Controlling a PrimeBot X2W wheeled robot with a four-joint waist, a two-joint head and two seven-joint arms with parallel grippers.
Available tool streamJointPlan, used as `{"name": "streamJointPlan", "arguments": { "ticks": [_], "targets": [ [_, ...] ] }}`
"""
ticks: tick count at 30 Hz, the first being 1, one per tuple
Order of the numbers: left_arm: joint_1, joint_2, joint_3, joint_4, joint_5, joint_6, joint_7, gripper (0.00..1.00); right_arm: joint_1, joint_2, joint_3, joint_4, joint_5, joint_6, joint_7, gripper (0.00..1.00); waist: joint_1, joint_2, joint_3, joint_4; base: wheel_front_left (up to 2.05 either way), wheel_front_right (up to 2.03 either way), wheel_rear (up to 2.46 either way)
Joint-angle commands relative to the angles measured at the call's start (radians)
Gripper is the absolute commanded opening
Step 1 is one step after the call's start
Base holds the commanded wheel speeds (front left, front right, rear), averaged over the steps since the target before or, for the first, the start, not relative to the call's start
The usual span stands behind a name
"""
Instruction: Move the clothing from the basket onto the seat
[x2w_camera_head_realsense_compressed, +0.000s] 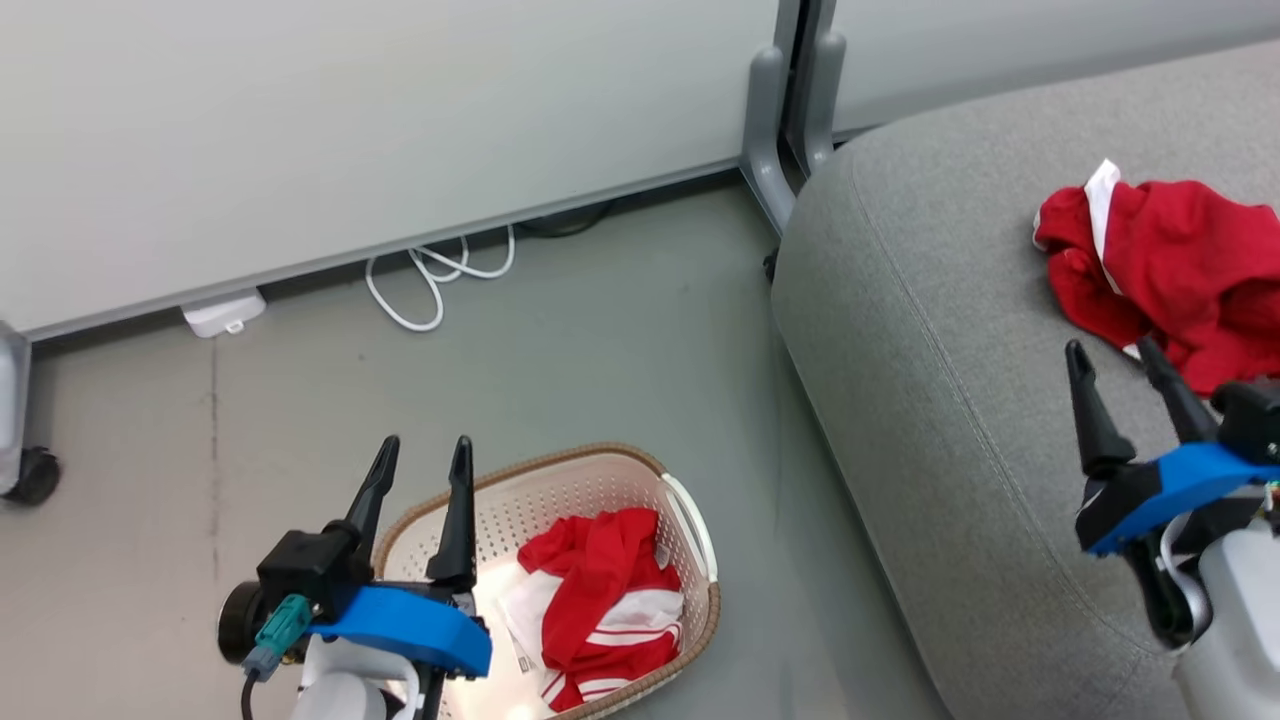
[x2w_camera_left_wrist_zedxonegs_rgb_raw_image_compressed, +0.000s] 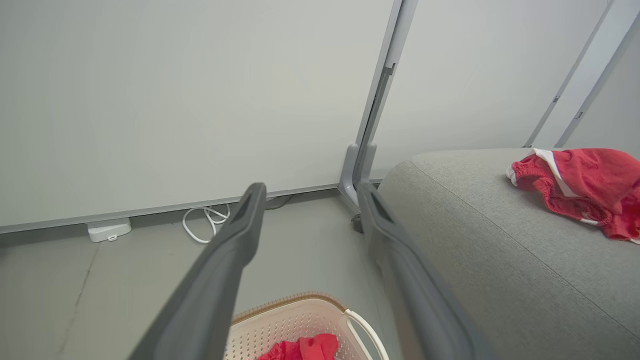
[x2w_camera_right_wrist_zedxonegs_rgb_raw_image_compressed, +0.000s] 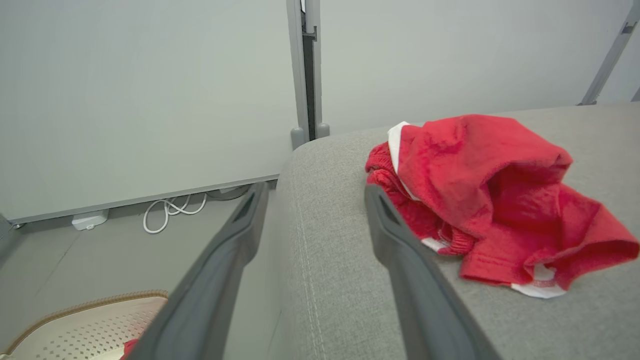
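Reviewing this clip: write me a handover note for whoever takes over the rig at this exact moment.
Left gripper: open, empty, by the basket.
Right gripper: open, empty, over the seat, close to the garment lying there.
Done: one red garment lies crumpled on the seat.
Left to do: the other red garment is in the basket; pick it up and put it on the seat.
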Motion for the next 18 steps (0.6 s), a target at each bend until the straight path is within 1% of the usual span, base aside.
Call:
{"name": "streamJointPlan", "arguments": {
  "ticks": [1, 9, 14, 16, 17, 18],
  "targets": [
    [0.012, -0.002, 0.015, 0.005, 0.002, 0.004, -0.003, 1.00, 0.038, 0.015, -0.011, -0.035, -0.018, 0.000, -0.003, 1.00, 0.0002, 0.0000, -0.027, 0.019, 0.00, 0.00, 0.00],
    [0.039, -0.004, 0.074, 0.023, 0.017, 0.005, -0.003, 1.00, 0.182, 0.100, -0.059, -0.247, -0.115, 0.000, 0.016, 1.00, 0.0002, 0.0000, -0.066, 0.076, 0.00, 0.00, 0.00],
    [0.044, -0.004, 0.096, 0.036, 0.029, 0.001, -0.003, 1.00, 0.277, 0.149, -0.103, -0.380, -0.162, 0.000, 0.065, 1.00, 0.0002, 0.0000, -0.086, 0.124, 0.00, 0.00, 0.00],
    [0.046, -0.005, 0.101, 0.037, 0.030, 0.000, -0.003, 1.00, 0.296, 0.161, -0.111, -0.403, -0.167, 0.000, 0.075, 1.00, 0.0002, 0.0000, -0.089, 0.131, 0.00, 0.00, 0.00],
    [0.052, -0.005, 0.113, 0.037, 0.032, -0.001, -0.003, 1.00, 0.329, 0.179, -0.122, -0.438, -0.178, 0.000, 0.096, 1.00, 0.0002, 0.0000, -0.093, 0.144, 0.00, 0.00, 0.00],
    [0.052, -0.005, 0.113, 0.037, 0.032, -0.001, -0.003, 1.00, 0.329, 0.179, -0.122, -0.438, -0.178, 0.000, 0.096, 1.00, 0.0002, 0.0000, -0.093, 0.144, 0.00, 0.00, 0.00]
  ]
}}
